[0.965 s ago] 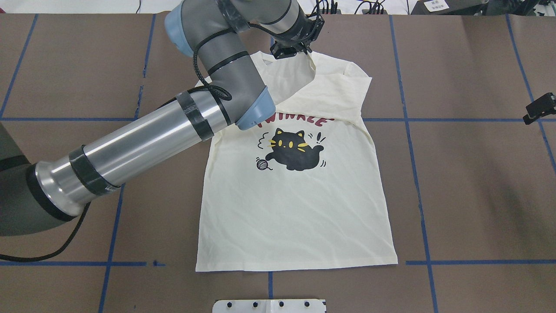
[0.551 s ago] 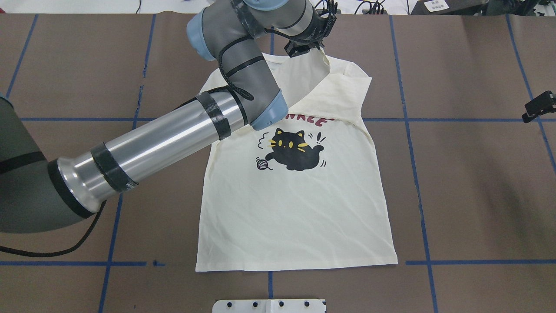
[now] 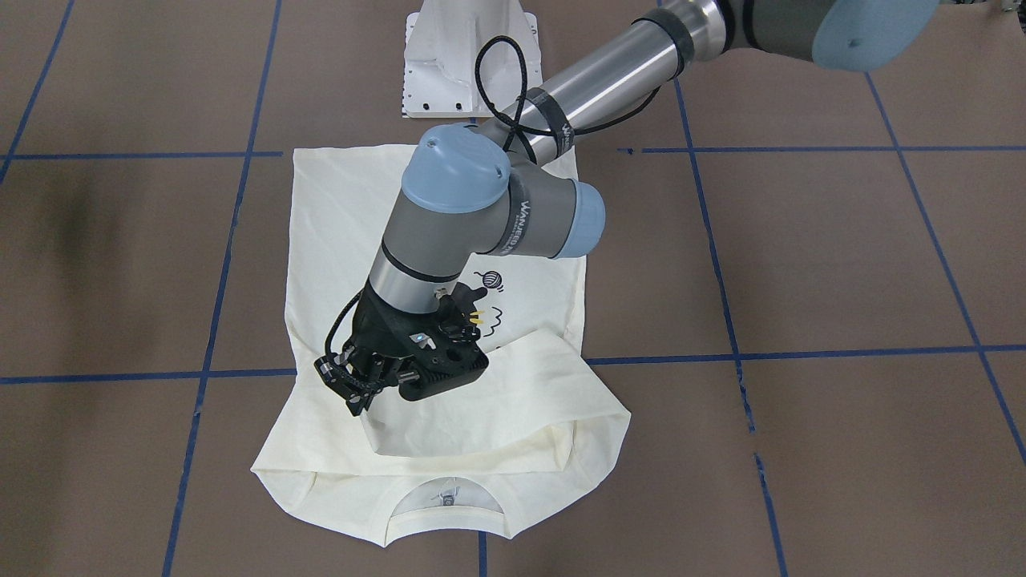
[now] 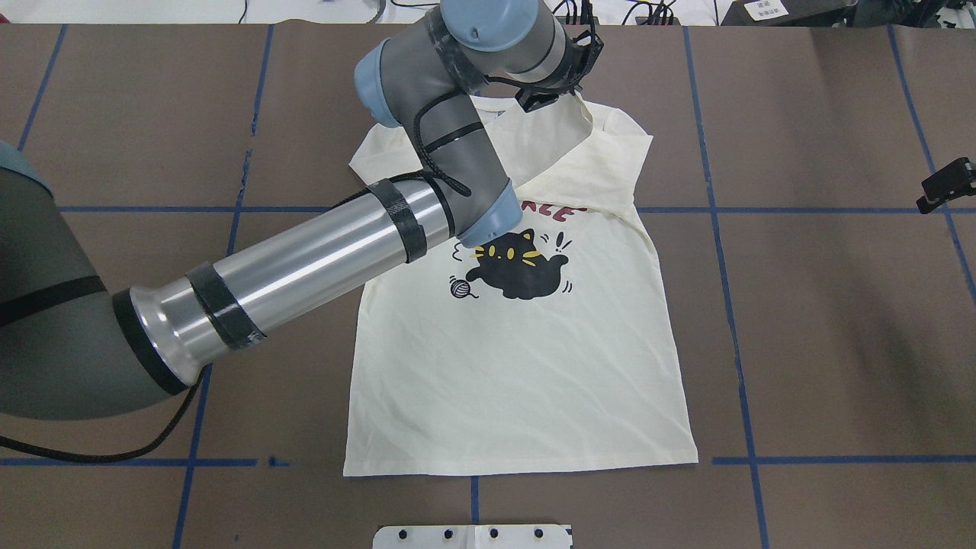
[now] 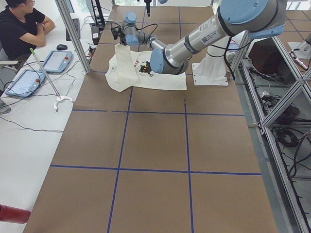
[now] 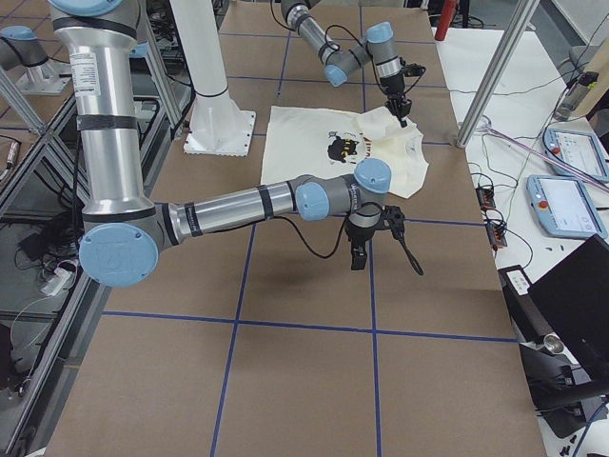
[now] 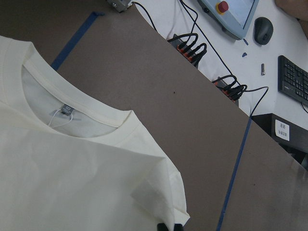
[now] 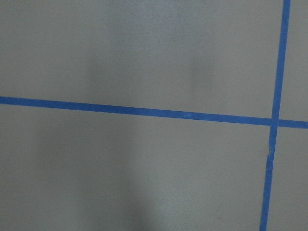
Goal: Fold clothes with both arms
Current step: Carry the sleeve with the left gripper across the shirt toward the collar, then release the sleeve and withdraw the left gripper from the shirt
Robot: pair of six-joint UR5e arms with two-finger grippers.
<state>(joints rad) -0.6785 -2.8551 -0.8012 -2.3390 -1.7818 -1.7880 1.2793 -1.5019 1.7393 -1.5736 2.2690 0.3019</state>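
Observation:
The cream T-shirt (image 4: 518,366) lies print-up on the brown table, with the black cat (image 4: 518,267) partly under my left arm. My left gripper (image 4: 566,93) is shut on the shirt's sleeve (image 4: 560,141) and holds it raised over the collar area. The sleeve stretches as a plain band across the chest. In the front view this gripper (image 3: 358,405) is above the folded sleeve (image 3: 513,385). The left wrist view shows the collar (image 7: 72,113) and the pinched sleeve (image 7: 159,192). My right gripper (image 4: 945,187) hovers off to the right, away from the shirt; I cannot tell its state.
The white pedestal base (image 4: 473,536) stands at the near table edge. Blue tape lines (image 4: 728,305) grid the brown surface. An operator (image 5: 22,24) sits beyond the far edge beside tablets (image 5: 53,60). Cables (image 7: 226,86) lie along that edge.
My left gripper has moved to the right with the sleeve, drawing it further across the shirt's chest above the red lettering. The right gripper has stayed in place.

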